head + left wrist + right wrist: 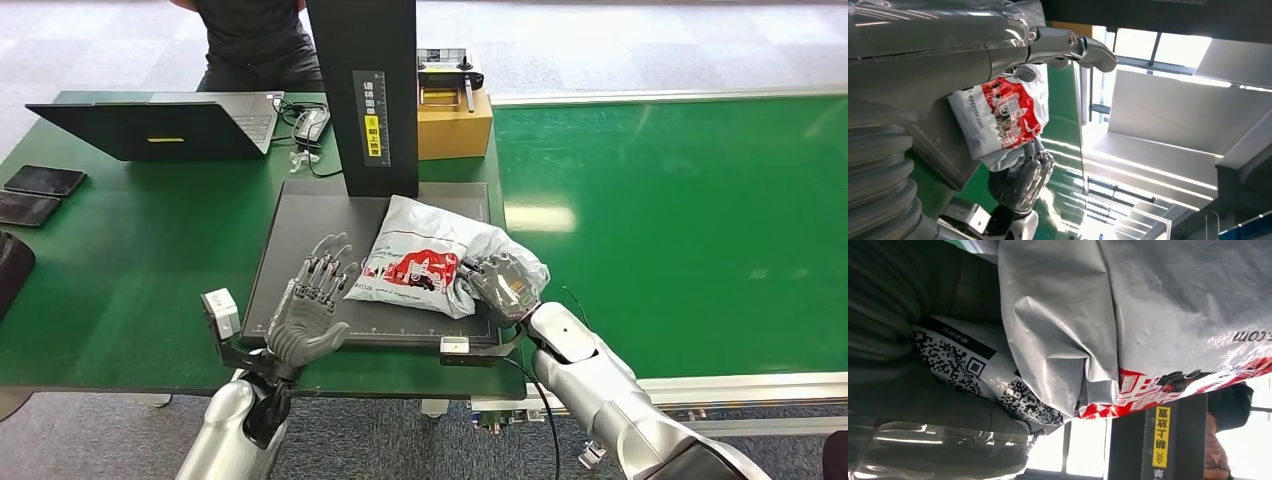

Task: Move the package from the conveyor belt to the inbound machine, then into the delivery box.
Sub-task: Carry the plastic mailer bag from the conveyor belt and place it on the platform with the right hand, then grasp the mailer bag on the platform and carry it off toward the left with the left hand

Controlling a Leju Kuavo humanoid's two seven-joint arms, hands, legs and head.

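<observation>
Loosely crumpled glossy grey plastic package (430, 255), right robot hand (503, 287) gripping

we see the person (252, 40) cut off at the head view's top edge. the right hand (503, 287) hides the package (420, 255) corner it grips; the label's small print is illegible.

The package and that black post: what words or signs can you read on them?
"express.com": package, beside its red picture, first letters cut off.
".com": same package, near its edge.
"朝上放置": yellow sign on the black post.
"请将面单": white characters above the yellow sign, small.
QR codes: a label on the package; its small print is blurred.
</observation>
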